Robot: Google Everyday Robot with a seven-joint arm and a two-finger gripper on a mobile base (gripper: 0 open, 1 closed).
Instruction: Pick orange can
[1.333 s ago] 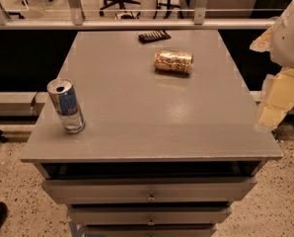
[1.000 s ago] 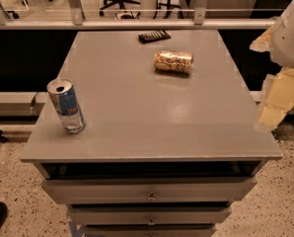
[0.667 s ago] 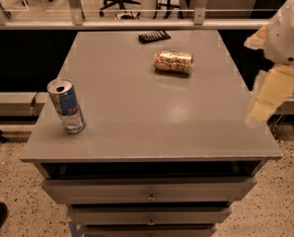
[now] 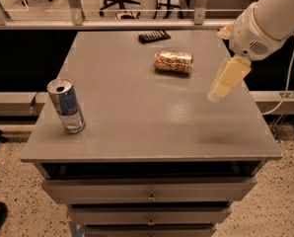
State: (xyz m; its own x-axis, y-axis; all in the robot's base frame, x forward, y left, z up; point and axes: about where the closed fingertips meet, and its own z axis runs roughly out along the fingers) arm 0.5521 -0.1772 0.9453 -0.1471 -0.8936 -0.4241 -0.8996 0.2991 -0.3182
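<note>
One big grey drawer cabinet [image 4: 137,117] fills the scene, and the white arm [image 4: 265,19] leans in from the right. Its gripper [image 4: 217,92] hovers over the right side of the top, wide open. The orange can [image 4: 173,62] lies on its side toward the back, apart from the gripper. Looks like the approach step to me. Next it needs to swing over and drop onto that can.

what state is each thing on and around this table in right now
orange can: lying on its side, far part of the table, not held
blue-and-silver can: standing upright near the left edge
dark flat object: lying flat at the far edge
gripper: over the table's right side, apart from the orange can
drawers: shut
</note>
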